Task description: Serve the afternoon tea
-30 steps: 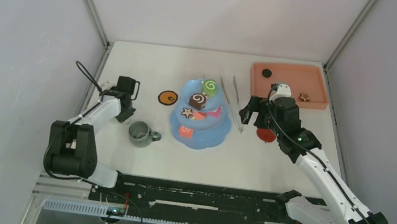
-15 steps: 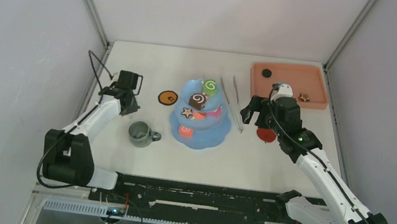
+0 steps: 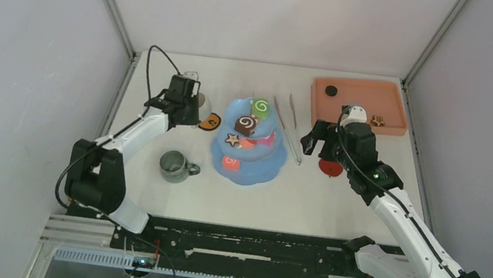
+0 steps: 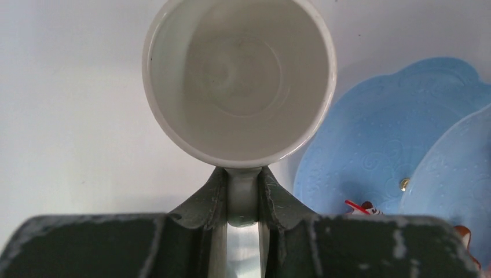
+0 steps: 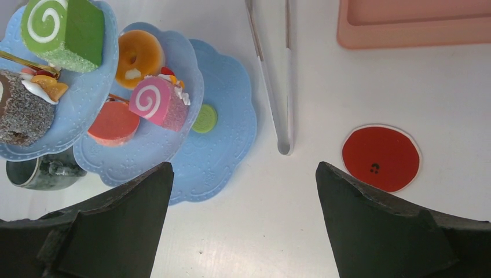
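Observation:
The light blue three-tier cake stand (image 3: 252, 170) stands mid-table with swirl rolls, a star cookie and other pastries on it. In the right wrist view it (image 5: 228, 110) carries a green swirl roll (image 5: 63, 26), a pink swirl roll (image 5: 156, 103) and an orange tart (image 5: 139, 55). My left gripper (image 3: 191, 104) is shut on the handle of the white mug (image 4: 240, 75), held upright left of the stand, beside the orange coaster (image 3: 211, 123). The grey-green mug (image 3: 174, 165) stands front left of the stand. My right gripper (image 3: 318, 139) is open and empty over the table right of the stand.
Long metal tongs (image 3: 288, 126) lie between the stand and my right gripper. A red coaster (image 3: 330, 168) lies under the right arm. The salmon-pink tray (image 3: 361, 103) at the back right holds a star cookie (image 3: 378, 120) and a black disc (image 3: 331, 90).
My left gripper has moved right and toward the back, from the table's left side to the orange coaster beside the stand. The right arm has barely moved.

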{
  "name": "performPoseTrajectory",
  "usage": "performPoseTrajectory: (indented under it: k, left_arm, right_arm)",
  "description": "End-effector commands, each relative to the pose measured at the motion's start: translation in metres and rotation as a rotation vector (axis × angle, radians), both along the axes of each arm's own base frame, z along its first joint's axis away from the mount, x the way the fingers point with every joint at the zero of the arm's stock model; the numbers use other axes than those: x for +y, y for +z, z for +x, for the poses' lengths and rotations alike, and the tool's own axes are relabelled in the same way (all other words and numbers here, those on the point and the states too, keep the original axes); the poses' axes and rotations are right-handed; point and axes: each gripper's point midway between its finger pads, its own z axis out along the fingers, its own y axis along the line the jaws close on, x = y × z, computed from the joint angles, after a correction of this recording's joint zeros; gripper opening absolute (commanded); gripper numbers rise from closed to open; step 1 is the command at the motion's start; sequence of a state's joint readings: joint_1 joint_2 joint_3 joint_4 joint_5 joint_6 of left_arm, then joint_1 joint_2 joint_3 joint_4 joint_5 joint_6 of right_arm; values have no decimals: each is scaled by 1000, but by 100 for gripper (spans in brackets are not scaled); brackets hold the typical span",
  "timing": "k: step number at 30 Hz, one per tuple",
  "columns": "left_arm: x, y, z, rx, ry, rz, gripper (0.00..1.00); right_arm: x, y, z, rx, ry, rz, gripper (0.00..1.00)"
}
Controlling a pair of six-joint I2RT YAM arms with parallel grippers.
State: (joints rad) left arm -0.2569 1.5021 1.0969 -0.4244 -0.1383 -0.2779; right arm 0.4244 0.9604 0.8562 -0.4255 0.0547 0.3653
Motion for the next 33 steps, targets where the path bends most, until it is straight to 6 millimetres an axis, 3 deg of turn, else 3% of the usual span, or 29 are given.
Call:
performPoseTrajectory:
  k: [1,18,33]
  left_arm:
    - [-28,51,51,-201,-78,-24,0]
    - [-41,5,55,-65,-78,-1,0]
    - [-38,-17,58,-15,-43,19,0]
  right_arm:
    - [-7,5,0,-22,-34,12,100]
    - [-18,4,-2,-16,-66,-6,100]
    - [-20,5,-2,-18,-68,-2,100]
